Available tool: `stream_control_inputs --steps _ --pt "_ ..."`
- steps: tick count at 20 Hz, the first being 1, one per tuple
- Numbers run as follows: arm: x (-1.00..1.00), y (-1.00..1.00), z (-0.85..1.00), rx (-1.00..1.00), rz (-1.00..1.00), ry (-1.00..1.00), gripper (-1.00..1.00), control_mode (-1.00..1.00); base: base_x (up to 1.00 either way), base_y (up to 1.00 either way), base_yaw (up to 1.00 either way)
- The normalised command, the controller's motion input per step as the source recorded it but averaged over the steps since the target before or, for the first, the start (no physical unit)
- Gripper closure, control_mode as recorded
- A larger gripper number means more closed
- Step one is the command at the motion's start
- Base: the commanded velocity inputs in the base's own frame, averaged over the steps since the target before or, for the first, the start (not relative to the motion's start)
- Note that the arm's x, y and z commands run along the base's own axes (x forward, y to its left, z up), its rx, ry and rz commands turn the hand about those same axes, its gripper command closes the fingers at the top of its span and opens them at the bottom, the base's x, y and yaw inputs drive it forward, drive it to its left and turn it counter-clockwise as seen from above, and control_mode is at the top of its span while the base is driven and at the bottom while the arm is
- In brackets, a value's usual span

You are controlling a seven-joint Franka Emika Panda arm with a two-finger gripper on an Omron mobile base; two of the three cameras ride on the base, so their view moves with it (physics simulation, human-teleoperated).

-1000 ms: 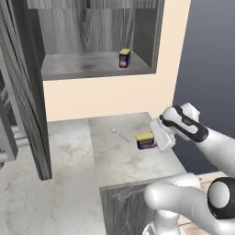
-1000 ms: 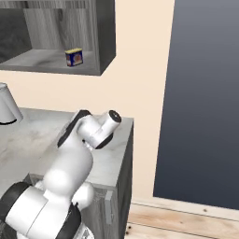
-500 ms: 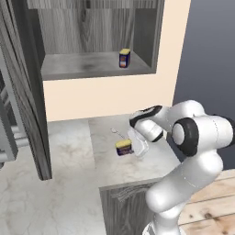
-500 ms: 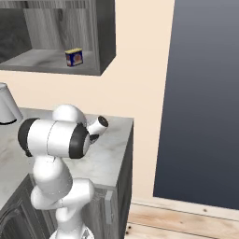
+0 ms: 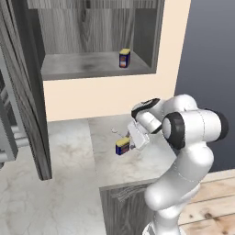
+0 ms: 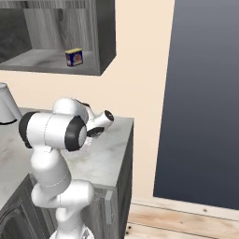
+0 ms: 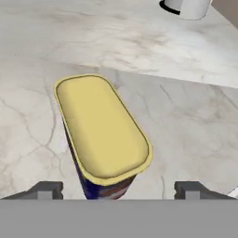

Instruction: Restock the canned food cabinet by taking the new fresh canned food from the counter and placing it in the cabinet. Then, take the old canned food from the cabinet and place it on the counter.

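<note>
While the arm bends low over the tabletop (image 5: pixel 137 160), its end effector (image 5: pixel 130 146) sits right at a small can (image 5: pixel 122 147) with a yellow lid and a dark blue side, which stands on the marble-look surface near the wall. Seen from the hand camera, this can (image 7: pixel 102 135) rises between the two dark fingertips (image 7: pixel 45 190), which stand wide to either side of it with clear gaps, so the jaws are spread and not pressing on it. A thin pale utensil (image 5: pixel 117 132) lies on the tabletop just behind the can, though its kind is too small to tell. Up in the cabinet (image 5: pixel 147 41), a second can (image 5: pixel 124 58) of the same yellow top and blue side stands upright on the paler shelf floor, toward the right-hand end. From the right base camera that shelf can (image 6: pixel 73 57) appears near the cabinet's (image 6: pixel 107 42) open corner, and a white rounded vessel (image 6: pixel 8 109) stands on the tabletop (image 6: pixel 112 154) at the far left. The cabinet's tall door (image 5: pixel 27 92) hangs open at the left.
</note>
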Motion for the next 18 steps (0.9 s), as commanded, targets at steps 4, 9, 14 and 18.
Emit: stream_control_inputs --steps 4,9,14,18 --pt "-0.91 -0.63 0.94 0.16 0.0 -0.03 -1.0 -1.0 0.0 0.0 0.0" --pt "-1.0 -0.89 0.91 0.21 0.0 -0.11 -1.0 -1.0 0.0 0.0 0.0" --pt "-1.0 -0.81 0.96 0.18 0.0 -0.1 -1.0 -1.0 0.0 0.0 0.0" --pt "-1.0 -0.65 1.0 0.12 0.0 -0.13 -1.0 -1.0 0.0 0.0 0.0"
